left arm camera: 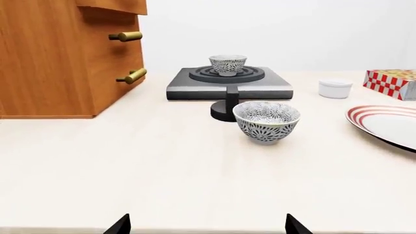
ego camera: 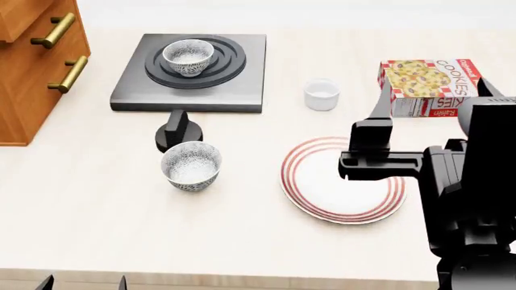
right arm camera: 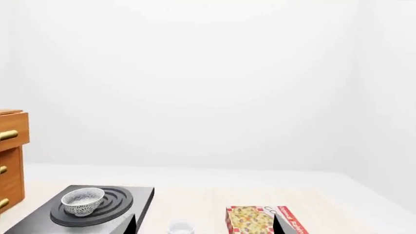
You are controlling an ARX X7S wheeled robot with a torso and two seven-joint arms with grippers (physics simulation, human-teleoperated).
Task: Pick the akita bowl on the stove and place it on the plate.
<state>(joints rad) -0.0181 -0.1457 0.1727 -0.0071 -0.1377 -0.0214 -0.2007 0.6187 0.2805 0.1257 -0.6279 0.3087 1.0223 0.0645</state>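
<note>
The akita bowl (ego camera: 188,57) stands upright on the burner rings of the dark-grey stove (ego camera: 241,78) at the back left; it also shows in the left wrist view (left arm camera: 227,63) and the right wrist view (right arm camera: 83,201). An identical twin bowl (ego camera: 191,166) sits on the table in front of the stove. The red-ringed plate (ego camera: 322,187) lies to the right, partly under my right arm. My right gripper (ego camera: 431,96) hovers open above the plate's far side, empty. Only the fingertips of my left gripper (ego camera: 83,284) show at the table's near left edge, open and empty.
A round black knob (ego camera: 178,132) stands between the stove and the twin bowl. A small white cup (ego camera: 322,95) and a cookie box (ego camera: 427,81) sit at the back right. A wooden drawer cabinet (ego camera: 32,66) with brass handles borders the stove's left.
</note>
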